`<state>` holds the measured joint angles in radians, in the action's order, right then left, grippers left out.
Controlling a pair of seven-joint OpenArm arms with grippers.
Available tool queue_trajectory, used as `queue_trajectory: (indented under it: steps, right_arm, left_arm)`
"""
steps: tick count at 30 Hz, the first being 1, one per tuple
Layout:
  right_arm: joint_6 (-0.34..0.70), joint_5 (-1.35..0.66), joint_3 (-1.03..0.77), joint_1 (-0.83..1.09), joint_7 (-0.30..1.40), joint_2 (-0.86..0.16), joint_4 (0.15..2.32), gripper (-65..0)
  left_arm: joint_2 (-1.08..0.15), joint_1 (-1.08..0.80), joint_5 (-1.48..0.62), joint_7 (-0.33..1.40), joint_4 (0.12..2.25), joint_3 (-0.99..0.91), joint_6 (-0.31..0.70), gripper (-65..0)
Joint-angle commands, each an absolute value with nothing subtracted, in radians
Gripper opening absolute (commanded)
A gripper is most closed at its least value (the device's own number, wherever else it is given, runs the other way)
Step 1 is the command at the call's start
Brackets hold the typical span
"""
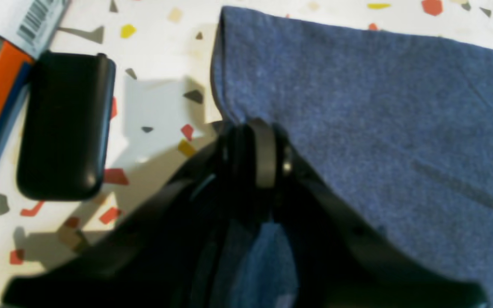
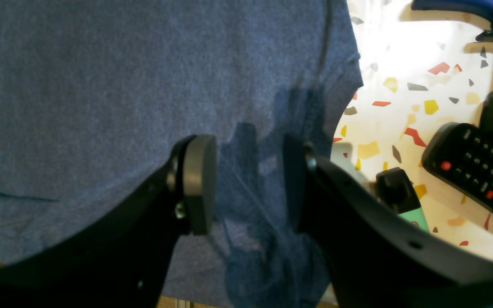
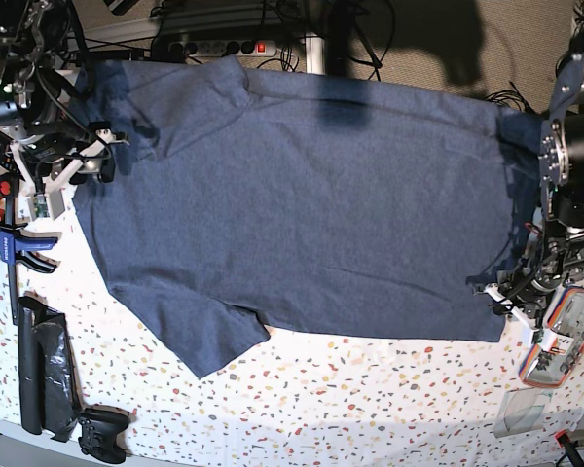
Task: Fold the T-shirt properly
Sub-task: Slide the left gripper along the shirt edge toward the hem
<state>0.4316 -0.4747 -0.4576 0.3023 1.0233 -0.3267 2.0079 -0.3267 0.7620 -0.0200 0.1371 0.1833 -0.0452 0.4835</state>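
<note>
T-shirt (image 3: 311, 204): dark heathered blue, spread flat over the far half of the desk (image 3: 370, 409); one sleeve points toward the near left corner, the other lies by the far left edge; the hem runs along the right edge.
Left gripper (image 1: 253, 141): at the T-shirt's hem corner near the desk's right edge; its jaws are closing on the T-shirt's edge, not yet clenched.
Right gripper (image 2: 246, 184): over the T-shirt near the sleeve at the desk's left edge; its jaws stand apart, released, with blue cloth showing between the pads and nothing grasped.
Desk: white with coloured terrazzo flecks, bare along the near edge.
Black case (image 1: 64, 128): flat on the desk just beside the T-shirt's corner, apart from the cloth.
Remote control (image 2: 473, 171): black with coloured buttons, on the desk beside the sleeve.
Blue clamp (image 3: 19, 243): at the left edge.
Game controller (image 3: 102, 433): black, near the near left corner.
</note>
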Motion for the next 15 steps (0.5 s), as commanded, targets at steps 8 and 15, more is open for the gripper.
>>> queue_trajectory:
  steps: [8,15]
  right_arm:
    - [0.445,-0.483,-0.464,0.294,0.928,-0.341,2.025,-41.6]
    - [0.446,-0.475,-0.463,0.241,0.77,-0.341,1.992,-41.3]
  left_arm:
    - [-0.33,0.781,-0.064,0.144,0.189,-0.045,0.503,-65.0]
    - [-0.33,0.781,-0.08,0.134,0.189,-0.045,0.503,-65.0]
